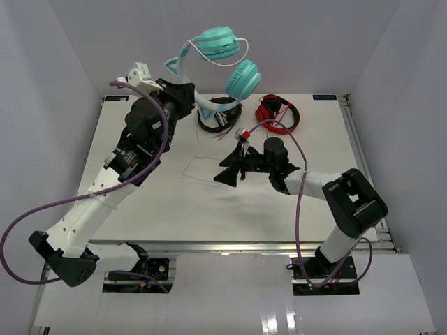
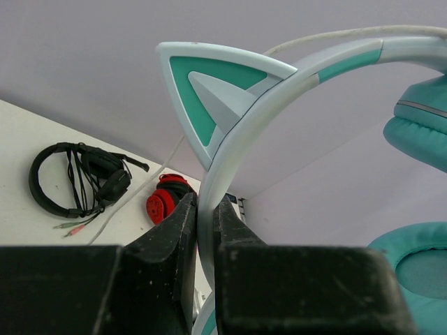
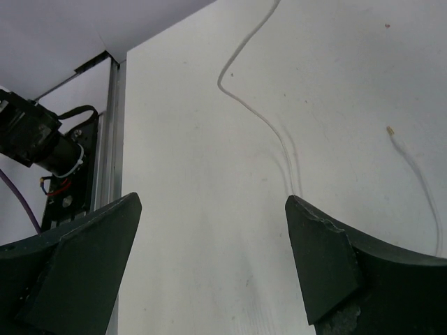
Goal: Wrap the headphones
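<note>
The teal headphones (image 1: pixel 223 52) hang high above the table's back edge, held by the pale headband with cat ears (image 2: pixel 209 98). My left gripper (image 1: pixel 187 94) is shut on that headband (image 2: pixel 207 209). Their thin white cable (image 1: pixel 202 169) trails down onto the table and lies loose there; it also shows in the right wrist view (image 3: pixel 262 115) with its plug end (image 3: pixel 390 130). My right gripper (image 1: pixel 227 171) is open and empty, low over the table, with the cable just ahead of its fingertips.
Black headphones (image 1: pixel 216 118) and red headphones (image 1: pixel 278 114) lie at the back of the white table (image 1: pixel 154 202); both also show in the left wrist view, the black pair (image 2: pixel 77 178) and the red pair (image 2: pixel 166 199). White walls enclose the table.
</note>
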Controlling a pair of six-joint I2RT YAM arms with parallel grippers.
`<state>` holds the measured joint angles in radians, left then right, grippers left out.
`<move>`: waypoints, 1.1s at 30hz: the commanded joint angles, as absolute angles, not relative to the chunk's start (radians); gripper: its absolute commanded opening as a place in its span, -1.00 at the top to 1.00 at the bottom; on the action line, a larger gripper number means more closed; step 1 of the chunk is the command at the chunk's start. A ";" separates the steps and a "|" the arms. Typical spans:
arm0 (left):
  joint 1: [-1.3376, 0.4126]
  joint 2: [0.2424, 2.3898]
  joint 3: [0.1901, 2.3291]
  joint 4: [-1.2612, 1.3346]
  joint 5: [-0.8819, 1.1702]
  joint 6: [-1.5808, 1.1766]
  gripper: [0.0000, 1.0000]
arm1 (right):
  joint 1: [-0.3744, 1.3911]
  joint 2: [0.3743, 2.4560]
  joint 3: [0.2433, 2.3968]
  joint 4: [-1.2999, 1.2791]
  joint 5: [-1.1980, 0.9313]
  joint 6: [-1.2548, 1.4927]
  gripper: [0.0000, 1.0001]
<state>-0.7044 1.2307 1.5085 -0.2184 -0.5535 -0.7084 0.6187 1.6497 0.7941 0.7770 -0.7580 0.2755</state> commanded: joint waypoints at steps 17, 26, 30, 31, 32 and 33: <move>-0.706 1.160 1.547 -0.169 -0.498 -0.746 1.00 | 0.734 2.046 1.149 1.241 -0.779 0.448 -0.80; -0.706 1.154 1.543 -0.168 -0.487 -0.760 1.00 | 0.780 2.156 1.248 1.302 -0.708 0.525 -0.87; -0.707 1.147 1.542 -0.168 -0.495 -0.759 1.00 | 0.795 2.208 1.296 1.313 -0.707 0.554 -0.96; -0.707 1.148 1.544 -0.169 -0.496 -0.757 1.00 | 0.800 2.219 1.305 1.319 -0.707 0.562 -0.88; -0.707 1.151 1.547 -0.169 -0.498 -0.755 1.00 | 0.807 2.234 1.319 1.324 -0.706 0.576 -0.79; -0.707 1.154 1.550 -0.169 -0.499 -0.753 1.00 | 0.813 2.250 1.330 1.337 -0.707 0.592 -0.69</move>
